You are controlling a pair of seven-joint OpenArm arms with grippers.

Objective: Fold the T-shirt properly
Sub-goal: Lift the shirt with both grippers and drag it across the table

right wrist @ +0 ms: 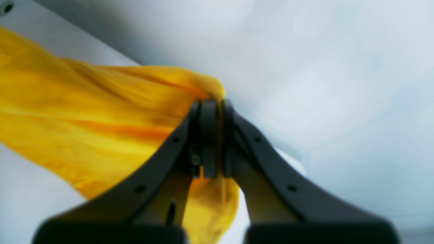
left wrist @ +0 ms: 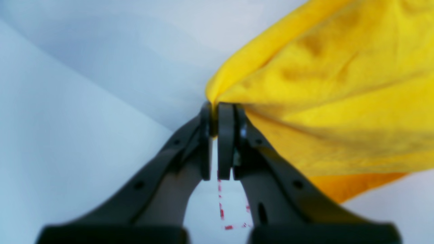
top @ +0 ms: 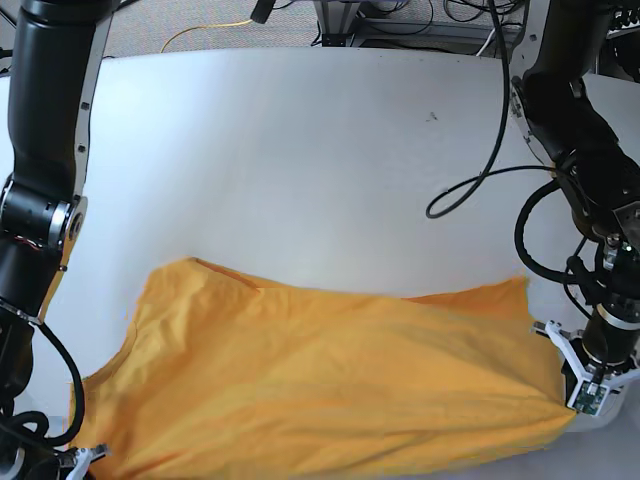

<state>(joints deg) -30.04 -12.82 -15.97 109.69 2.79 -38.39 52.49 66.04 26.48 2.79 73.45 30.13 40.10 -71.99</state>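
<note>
Orange-yellow cotton, the T-shirt (top: 320,385) is held up in the air above the near half of the white surface (top: 300,150), stretched between the two arms. The left gripper (left wrist: 214,115) is clamped on a bunched corner of the fabric near the surface's near right corner. The right gripper (right wrist: 213,108) is likewise pinched tight on a fold of cloth at the near left corner, with some fabric hanging below its jaws.

Each hold looks small, so a hard or uneven pull could probably slip a corner free, or drag one side ahead and skew the fold. Both grasps sit close to the near edge, where slack cloth might slide off. The far half of the surface offers plenty of open room for carrying the edge across.
</note>
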